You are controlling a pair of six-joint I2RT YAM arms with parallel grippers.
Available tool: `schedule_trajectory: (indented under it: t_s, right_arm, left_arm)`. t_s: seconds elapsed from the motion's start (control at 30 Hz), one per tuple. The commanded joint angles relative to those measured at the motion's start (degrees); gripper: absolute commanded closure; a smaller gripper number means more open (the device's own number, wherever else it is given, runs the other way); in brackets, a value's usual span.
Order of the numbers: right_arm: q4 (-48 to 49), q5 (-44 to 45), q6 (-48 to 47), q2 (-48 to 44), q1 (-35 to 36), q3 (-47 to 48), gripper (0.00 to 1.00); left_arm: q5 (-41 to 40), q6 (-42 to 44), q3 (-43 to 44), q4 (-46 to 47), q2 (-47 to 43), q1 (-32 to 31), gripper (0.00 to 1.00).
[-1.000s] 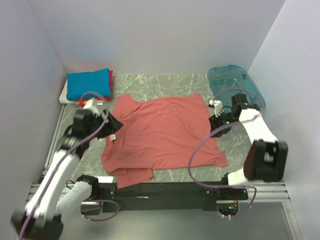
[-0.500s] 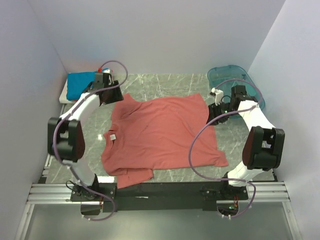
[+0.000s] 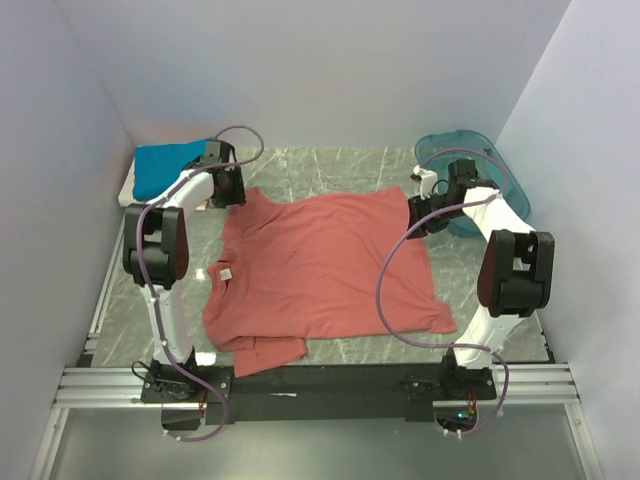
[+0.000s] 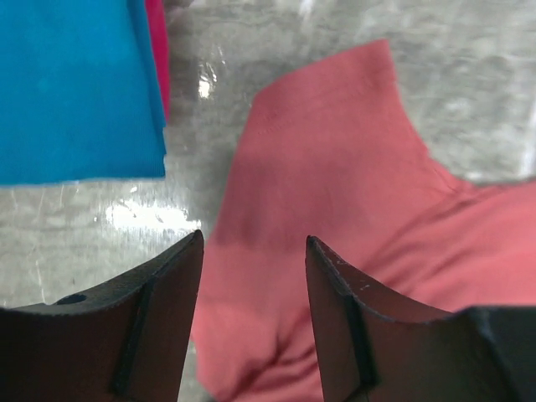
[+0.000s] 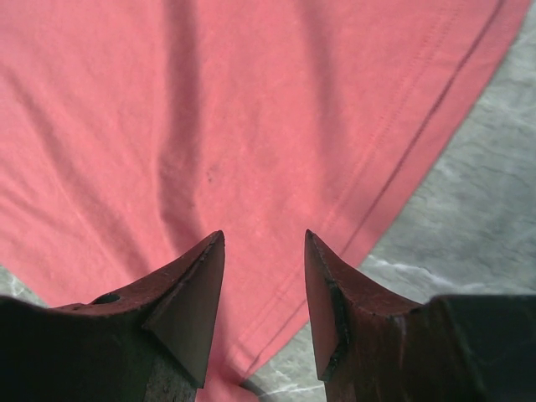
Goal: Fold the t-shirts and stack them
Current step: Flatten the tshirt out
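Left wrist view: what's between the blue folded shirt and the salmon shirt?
A sliver of the red shirt edging the blue folded shirt, then bare grey table up to the salmon shirt. Left wrist view shows it.

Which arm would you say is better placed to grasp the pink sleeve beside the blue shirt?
Left: the left claw, open, hangs over that sleeve; the right claw is across the shirt.

- Table (image 3: 330,165) in front of me: grey-green marbled top, glossy.
- Salmon-pink t-shirt (image 3: 320,270) lies spread flat across the middle. Its near-left corner is bunched and a small label shows at its left edge.
- Far-left corner: folded stack, blue shirt (image 3: 165,163) on top, red shirt (image 4: 157,50) edge peeking out beneath.
- Far-right corner: translucent teal bin (image 3: 480,150), near the pink shirt's far corner.
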Motion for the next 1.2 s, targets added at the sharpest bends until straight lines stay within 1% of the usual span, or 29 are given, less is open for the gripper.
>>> schedule_trajectory:
  t_s: [0.0, 0.17, 0.23, 0.27, 0.3, 0.37, 0.4, 0.47, 0.5, 0.57, 0.6, 0.67, 0.7, 0.77, 0.8, 0.83, 0.87, 0.9, 0.93, 1.0, 1.03, 1.07, 1.1, 1.13, 1.17]
  right_arm:
    - [0.9, 0.3, 1.1, 0.0, 0.5, 2.4, 0.50]
    - [0.4, -1.3, 0.7, -0.2, 0.6, 2.4, 0.50]
    - [0.1, -1.7, 0.4, -0.6, 0.6, 2.2, 0.50]
    - [0.1, -1.8, 0.5, -0.6, 0.6, 2.1, 0.50]
    - [0.1, -1.8, 0.3, -0.9, 0.6, 1.9, 0.50]
    - [0.1, -2.2, 0.2, -1.0, 0.6, 1.7, 0.50]
    - [-0.1, -2.4, 0.1, -1.1, 0.6, 1.7, 0.50]
    - [-0.2, -2.7, -0.3, -1.4, 0.6, 1.2, 0.50]
    - [-0.1, -2.6, -0.3, -1.5, 0.6, 1.0, 0.50]
    - [-0.1, -2.8, -0.5, -1.6, 0.6, 0.5, 0.50]
    - [-0.1, -2.9, -0.5, -1.6, 0.6, 0.4, 0.51]
    - [0.1, -3.0, -0.6, -1.5, 0.6, -0.2, 0.50]
    - [0.3, -3.1, -0.6, -1.6, 0.5, -0.9, 0.51]
    - [0.6, -3.1, -0.7, -2.1, 0.5, -1.8, 0.51]
    - [0.7, -3.2, -1.0, -2.2, 0.5, -2.5, 0.51]
    - [0.8, -3.1, -1.2, -2.4, 0.5, -2.8, 0.51]
    - [0.8, -3.1, -1.2, -2.7, 0.5, -3.1, 0.51]
    - [0.6, -3.0, -1.4, -2.8, 0.4, -3.4, 0.51]
    - [0.6, -2.9, -1.7, -2.9, 0.4, -3.5, 0.51]
    - [0.2, -2.9, -2.0, -3.1, 0.3, -3.6, 0.51]
    - [0.1, -3.0, -2.0, -3.1, 0.3, -3.5, 0.51]
    - [0.0, -3.1, -2.1, -3.1, 0.2, -3.4, 0.51]
    - [-0.1, -3.1, -2.0, -3.2, 0.2, -3.3, 0.51]
    - [-0.1, -3.2, -1.9, -3.4, 0.2, -3.3, 0.51]
    - [-0.1, -3.7, -1.8, -3.4, 0.2, -3.2, 0.51]
  left_arm:
    - [-1.9, 1.5, 5.0, -4.0, 3.5, 0.1, 0.43]
    - [-1.6, 1.8, 7.6, -6.3, 7.8, -0.2, 0.46]
    - [-0.9, 1.8, 8.4, -6.9, 8.8, -0.2, 0.52]
    - [-0.4, 1.8, 8.5, -7.0, 9.6, -0.2, 0.58]
    - [-0.2, 1.8, 8.9, -7.0, 9.8, -0.2, 0.70]
    - [0.1, 1.8, 8.6, -5.4, 8.9, -0.4, 0.88]
    - [-0.5, 1.9, 7.6, -4.2, 8.0, -1.0, 0.99]
    - [-1.0, 2.1, 6.6, -2.4, 4.5, -2.0, 0.99]
    - [-1.1, 2.6, 6.2, -0.6, 3.2, -3.4, 0.99]
    - [-1.2, 3.2, 6.8, -0.1, 0.4, -5.5, 1.00]
    - [-1.3, 3.9, 7.0, 0.2, -0.4, -8.0, 1.00]
    - [-0.9, 4.2, 6.9, 0.2, -1.9, -10.8, 1.00]
    - [-0.4, 4.4, 6.5, 0.3, -2.3, -13.7, 1.00]
    - [-1.0, 4.4, 4.9, -1.0, -2.7, -17.0, 0.99]
    - [-2.2, 4.4, 3.9, -1.2, -2.9, -20.3, 0.93]
    - [-2.4, 4.4, 2.5, -1.0, -3.3, -22.0, 0.87]
    - [-2.7, 4.5, -1.0, -0.5, -4.5, -23.8, 0.80]
    - [-3.2, 4.4, -2.7, -0.2, -5.1, -27.2, 0.68]
    - [-4.5, 4.2, -3.9, -0.3, -5.8, -28.7, 0.64]
    - [-7.1, 2.9, -6.5, -1.2, -7.3, -31.8, 0.60]
    - [-11.0, 2.7, -7.1, -1.4, -8.2, -32.5, 0.59]
    - [-13.3, 2.1, -8.5, -1.0, -10.7, -32.8, 0.57]
    - [-15.7, 1.4, -9.2, -0.4, -12.3, -32.6, 0.50]
    - [-17.6, 1.5, -9.8, 0.4, -13.9, -32.4, 0.46]
    - [-19.0, 1.7, -10.5, 1.2, -16.9, -31.8, 0.41]
